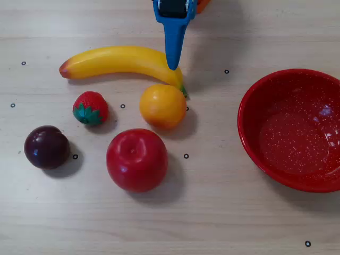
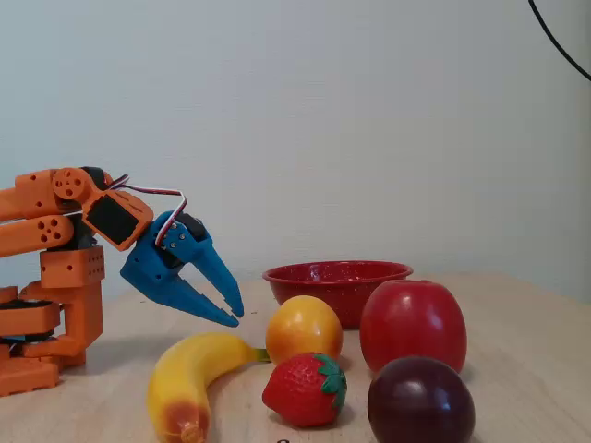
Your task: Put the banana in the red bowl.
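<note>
Yellow banana lies flat on the wooden table, upper left in the overhead view, reddish tip pointing left, green stem end just beside the orange fruit. My blue gripper hovers above the stem half of it, not touching; fixed view shows my fingers parted with a clear gap, holding nothing. Overhead view only catches them edge-on as one blue wedge. Red bowl sits upright at the right edge of the overhead view, well apart from the banana, speckled inside. Strawberry, red apple and dark plum sit below the banana in the overhead view, none touching it
</note>
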Controlling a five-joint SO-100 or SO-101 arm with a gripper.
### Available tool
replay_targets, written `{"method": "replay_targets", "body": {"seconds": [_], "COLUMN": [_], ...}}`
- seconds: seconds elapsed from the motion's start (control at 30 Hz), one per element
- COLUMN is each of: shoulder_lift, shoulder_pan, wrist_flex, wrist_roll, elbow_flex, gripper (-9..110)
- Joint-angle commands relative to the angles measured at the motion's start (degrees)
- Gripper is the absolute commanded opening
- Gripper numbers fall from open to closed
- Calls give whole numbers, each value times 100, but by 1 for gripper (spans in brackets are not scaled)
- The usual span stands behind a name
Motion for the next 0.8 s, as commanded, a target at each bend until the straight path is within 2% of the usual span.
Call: {"method": "replay_targets", "body": {"seconds": [0.0, 0.47, 0.77], "shoulder_lift": [88, 88, -272], "shoulder_pan": [185, 185, 149], "wrist_flex": [0, 0, -334], "wrist_roll": [-9, 0, 378], "elbow_flex": [0, 0, -334], "gripper": [0, 0, 0]}}
